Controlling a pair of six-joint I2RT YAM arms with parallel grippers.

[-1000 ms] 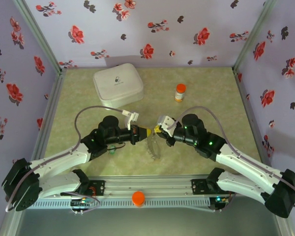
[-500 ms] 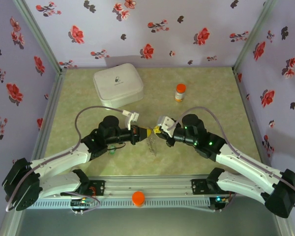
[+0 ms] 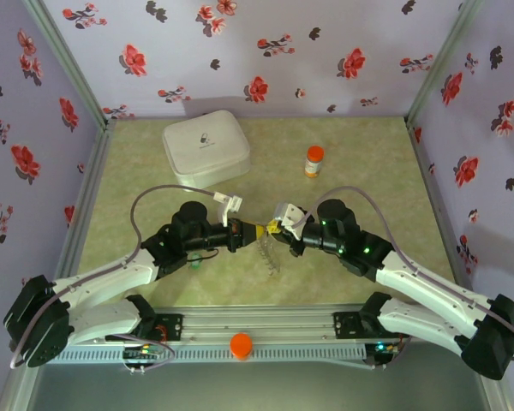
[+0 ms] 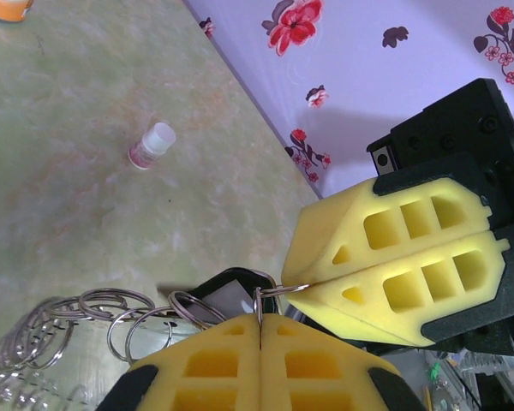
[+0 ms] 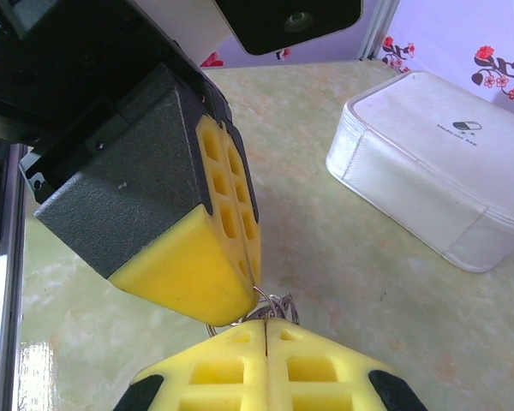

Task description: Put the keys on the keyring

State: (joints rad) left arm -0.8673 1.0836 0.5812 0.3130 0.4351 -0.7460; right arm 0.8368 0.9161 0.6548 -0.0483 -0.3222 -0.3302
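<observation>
The thin grey chain of linked metal rings [image 4: 30,338], dangling at lower left, is pinched by the clamped yellow-foam left gripper [image 4: 259,325] and right gripper [image 4: 293,282], and could be bent or dropped if pulled unevenly.

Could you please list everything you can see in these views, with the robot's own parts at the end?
white case: one, white, far left part of the table.
pill bottle: one, orange cap, far part of the table, right of the case.
keyring: one chain of linked rings, grey metal, trailing down from where the grippers meet.
orange round piece: one, orange, on the near rail between the arm bases.
table: one, mottled green.
walls: three, purple with red and dark flowers.
left gripper: one, yellow fingers, shut on the keyring's end ring.
right gripper: one, yellow fingers, shut on another ring linked to that one.
</observation>
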